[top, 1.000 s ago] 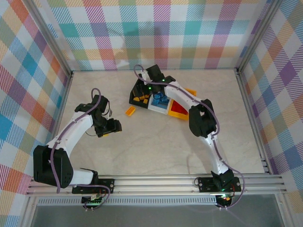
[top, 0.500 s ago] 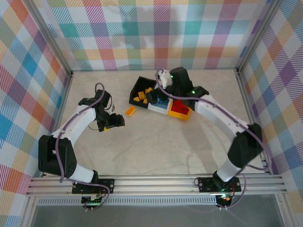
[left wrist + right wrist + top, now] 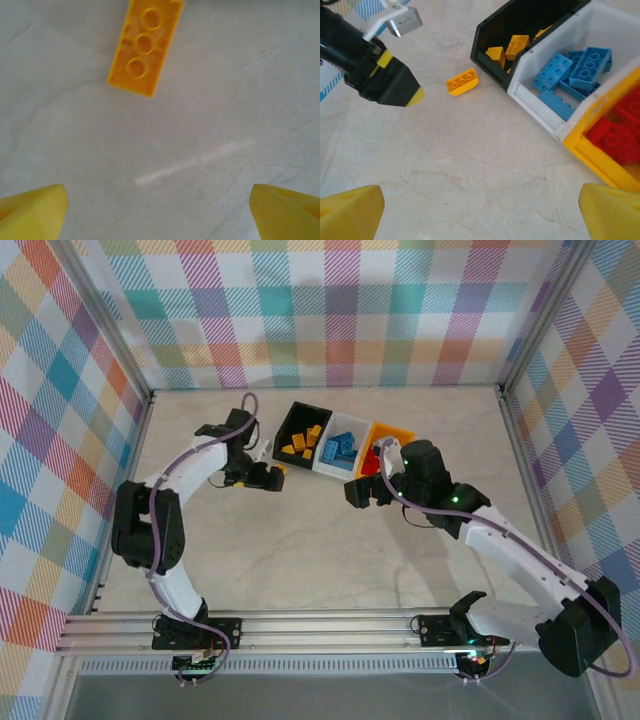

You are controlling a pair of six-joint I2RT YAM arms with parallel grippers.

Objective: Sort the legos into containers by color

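Yellow brick [image 3: 145,47]: loose on the desk [image 3: 470,160], just left of the black bin [image 3: 530,15]
Black bin: yellow legos [image 3: 517,45] inside
White bin [image 3: 535,97]: blue legos [image 3: 572,72]
Yellow-orange bin [image 3: 600,162]: red legos [image 3: 615,135]
Left hand [image 3: 159,210]: fingers apart, empty, above the brick
Right hand [image 3: 480,212]: fingers apart, empty, on the near side of the bins

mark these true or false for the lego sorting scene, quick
1. The white bin holds blue bricks. True.
2. The red bricks lie in the black bin. False: they lie in the yellow-orange bin; the black bin holds yellow ones.
3. One yellow brick lies on the table outside the bins. True.
4. The left pincer grips that brick. False: it is open, and the brick lies ahead of its fingertips.
5. The right pincer is open and empty. True.
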